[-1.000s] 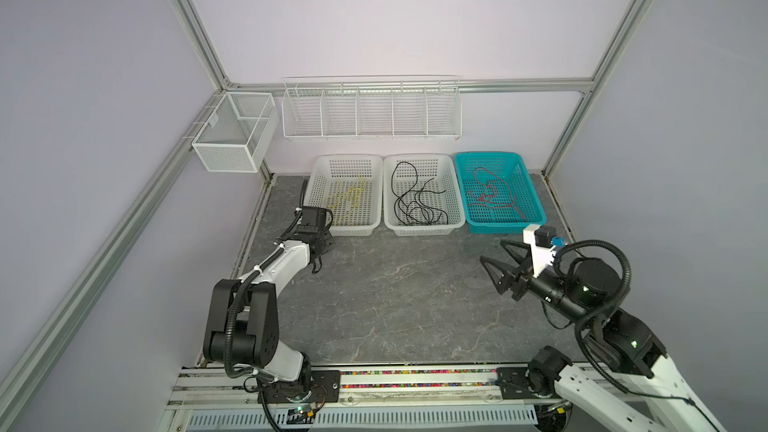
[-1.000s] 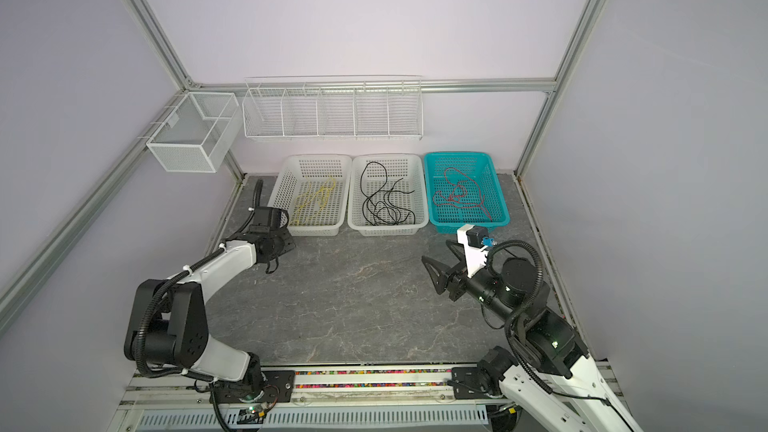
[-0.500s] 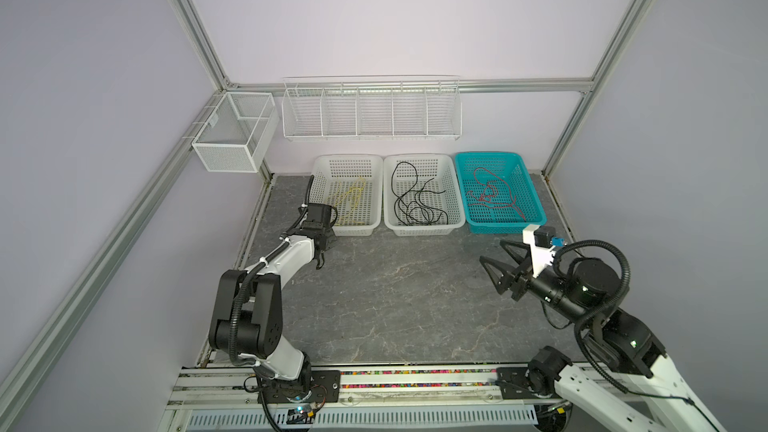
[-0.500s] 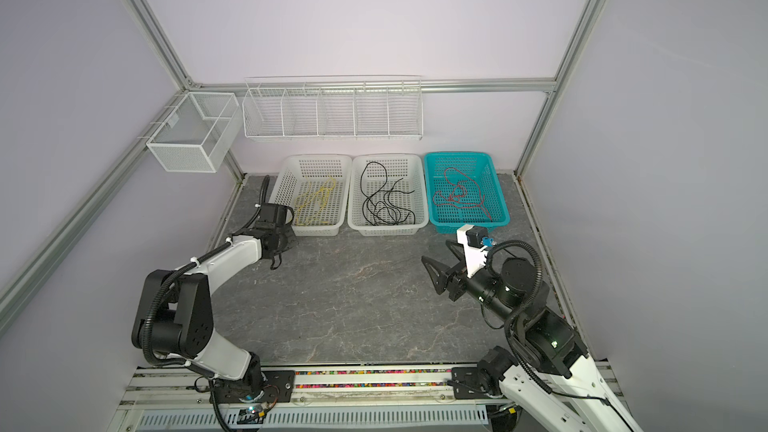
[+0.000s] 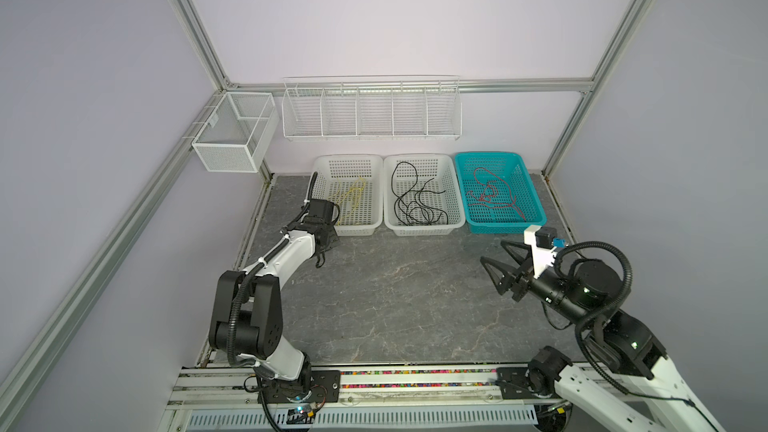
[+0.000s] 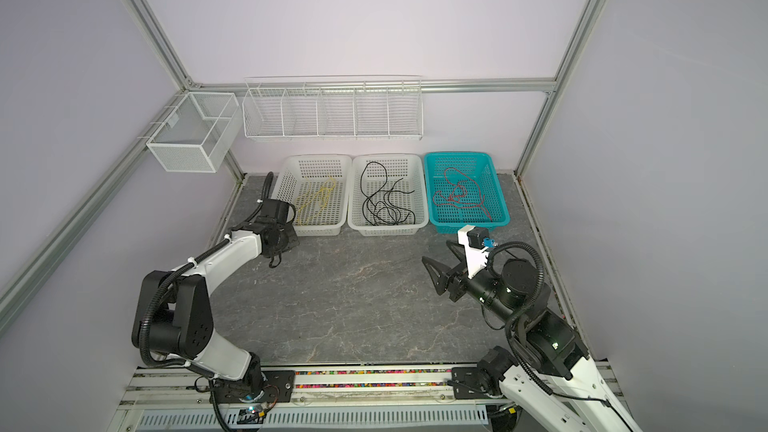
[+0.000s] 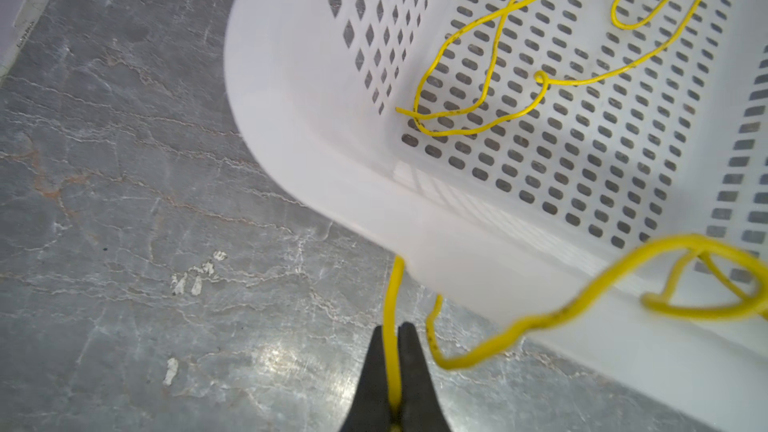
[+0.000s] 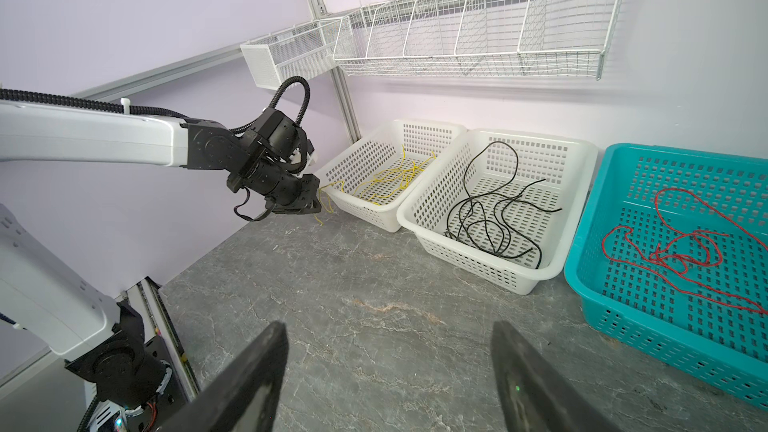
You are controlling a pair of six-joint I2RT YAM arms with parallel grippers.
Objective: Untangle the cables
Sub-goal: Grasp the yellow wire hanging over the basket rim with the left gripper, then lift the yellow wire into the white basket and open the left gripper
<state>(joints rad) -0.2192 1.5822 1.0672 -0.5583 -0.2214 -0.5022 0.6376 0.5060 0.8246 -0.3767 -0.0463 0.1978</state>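
My left gripper (image 7: 391, 330) is pinched shut on a thin, kinked yellow cable (image 7: 387, 301). It trails out over the front-left corner of the white perforated plastic basket (image 7: 332, 118), at the back-left of the grey stone-look bench (image 5: 395, 305). If I pull hard, the crossed loops inside could cinch into a knot or drag the light basket. My right gripper (image 8: 387, 326) hangs wide and empty.

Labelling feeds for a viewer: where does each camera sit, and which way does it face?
Both top views: high in front, looking down at the row of baskets; left arm and right arm show.
Left wrist: looks down past the left gripper, shut on the yellow cable, at the white basket's corner.
Right wrist: looks forward past the open right gripper at baskets and left arm.
All show that white basket.
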